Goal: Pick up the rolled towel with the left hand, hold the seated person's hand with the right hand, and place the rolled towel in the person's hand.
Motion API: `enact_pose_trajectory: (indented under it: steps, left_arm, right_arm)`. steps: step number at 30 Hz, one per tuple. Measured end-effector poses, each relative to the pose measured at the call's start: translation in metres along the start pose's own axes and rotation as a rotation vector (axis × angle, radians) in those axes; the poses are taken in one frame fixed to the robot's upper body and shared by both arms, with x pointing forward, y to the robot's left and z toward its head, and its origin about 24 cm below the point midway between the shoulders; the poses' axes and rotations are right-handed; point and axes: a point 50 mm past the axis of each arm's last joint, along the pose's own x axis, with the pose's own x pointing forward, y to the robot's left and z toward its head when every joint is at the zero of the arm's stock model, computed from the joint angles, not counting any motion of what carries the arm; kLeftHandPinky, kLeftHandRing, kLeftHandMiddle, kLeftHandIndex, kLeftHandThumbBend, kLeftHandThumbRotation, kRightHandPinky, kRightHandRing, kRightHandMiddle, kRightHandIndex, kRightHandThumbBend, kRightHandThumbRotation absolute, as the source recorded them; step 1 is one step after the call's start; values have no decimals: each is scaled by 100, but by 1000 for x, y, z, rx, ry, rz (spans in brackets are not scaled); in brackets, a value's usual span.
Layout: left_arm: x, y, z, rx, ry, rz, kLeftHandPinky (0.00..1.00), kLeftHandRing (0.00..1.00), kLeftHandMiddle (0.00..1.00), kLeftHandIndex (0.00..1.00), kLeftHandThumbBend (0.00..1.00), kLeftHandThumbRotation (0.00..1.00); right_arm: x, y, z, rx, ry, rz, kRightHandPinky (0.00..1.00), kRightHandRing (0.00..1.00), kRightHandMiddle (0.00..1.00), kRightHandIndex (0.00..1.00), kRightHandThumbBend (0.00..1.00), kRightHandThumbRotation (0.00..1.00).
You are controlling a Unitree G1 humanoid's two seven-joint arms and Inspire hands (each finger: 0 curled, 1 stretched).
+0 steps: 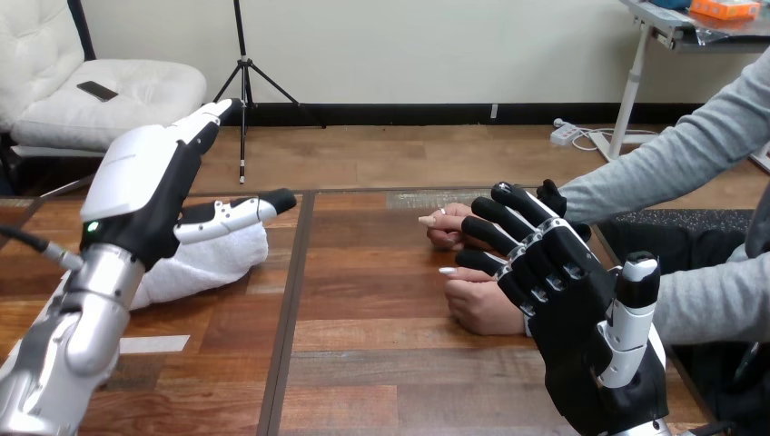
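The white rolled towel point(216, 263) lies on the wooden table point(381, 363) at the left. My left hand point(150, 191) hovers over it with its fingers straight and its thumb stretched across the towel's top; it is open and grips nothing. At the right, my right hand point(572, 309) is open, palm toward me, with its straight fingers reaching over the person's nearer hand point(477, 307), which rests on the table. I cannot tell whether the two touch. The person's farther hand point(447, 229) rests just behind it, partly hidden by my fingers.
The person's grey-sleeved forearms point(708, 300) come in from the right edge. A strip of white tape point(154, 343) lies on the table near my left forearm. A dark seam point(289, 309) runs down the tabletop between the towel and the person's hands.
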Motion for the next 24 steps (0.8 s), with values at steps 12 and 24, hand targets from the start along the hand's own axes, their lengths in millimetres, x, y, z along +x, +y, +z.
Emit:
enact_pose_trajectory:
  steps: [12, 24]
  left_arm:
    - [16, -4, -6, 62, 38, -62, 86, 91, 92, 90, 75, 80]
    - [28, -10, -11, 114, 76, -119, 82, 89, 91, 89, 73, 80]
  right_arm:
    - [1, 0, 0, -1, -1, 1, 75, 85, 85, 83, 87, 100]
    - [1, 0, 0, -1, -1, -1, 74, 84, 83, 83, 88, 100]
